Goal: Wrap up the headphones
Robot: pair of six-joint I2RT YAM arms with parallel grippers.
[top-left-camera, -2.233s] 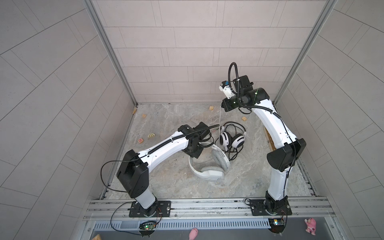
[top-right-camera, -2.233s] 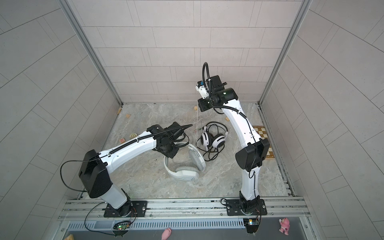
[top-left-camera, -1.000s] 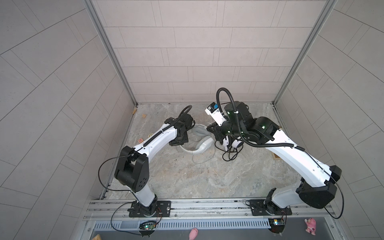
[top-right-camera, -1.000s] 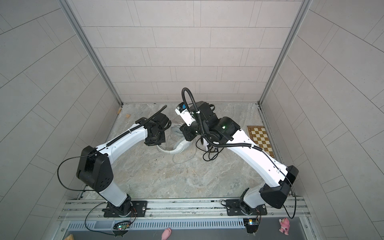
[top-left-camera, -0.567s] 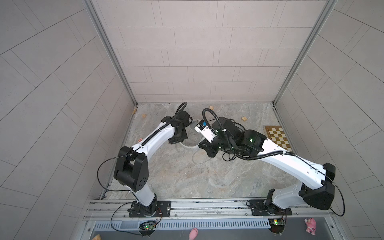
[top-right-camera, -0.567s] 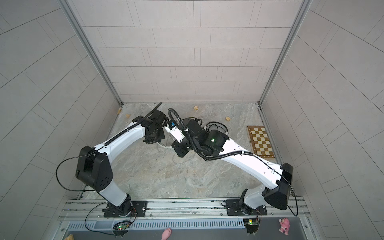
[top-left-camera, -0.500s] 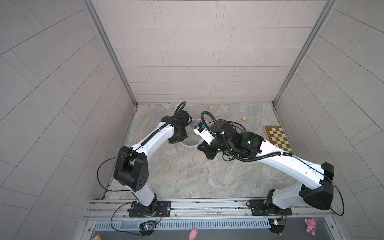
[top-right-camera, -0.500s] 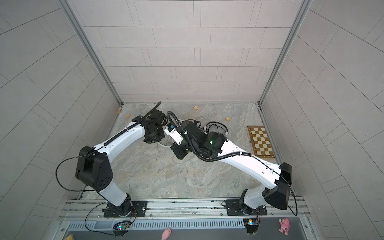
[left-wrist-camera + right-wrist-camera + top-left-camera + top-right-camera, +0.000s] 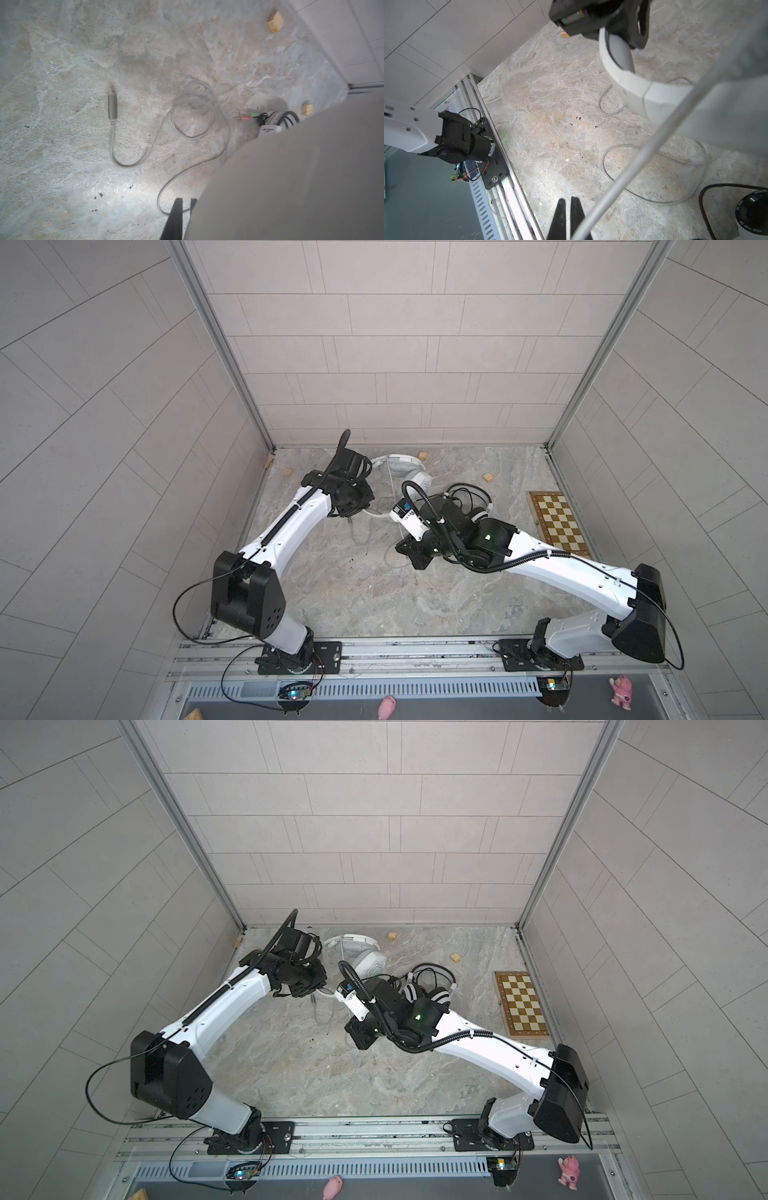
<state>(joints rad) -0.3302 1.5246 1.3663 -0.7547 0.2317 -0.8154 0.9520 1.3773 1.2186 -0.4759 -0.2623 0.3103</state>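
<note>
Your left gripper [image 9: 617, 34] clamps the band of the white over-ear plastic headset [image 9: 401, 464], just above centre in both top views, anchoring it while your right gripper [image 9: 568, 200], pinched closed, pulls its grey cable [image 9: 623, 178] taut for winding; the black-and-white wired headset [image 9: 436, 995] lies just right.

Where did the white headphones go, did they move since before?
Yes. The white headphones moved toward the back wall and are now close to the wooden block beside it.

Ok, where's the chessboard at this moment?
In both top views the chessboard lies flat on the floor's right side, near the right wall, apart from the black-and-white headphones to its left.
</note>
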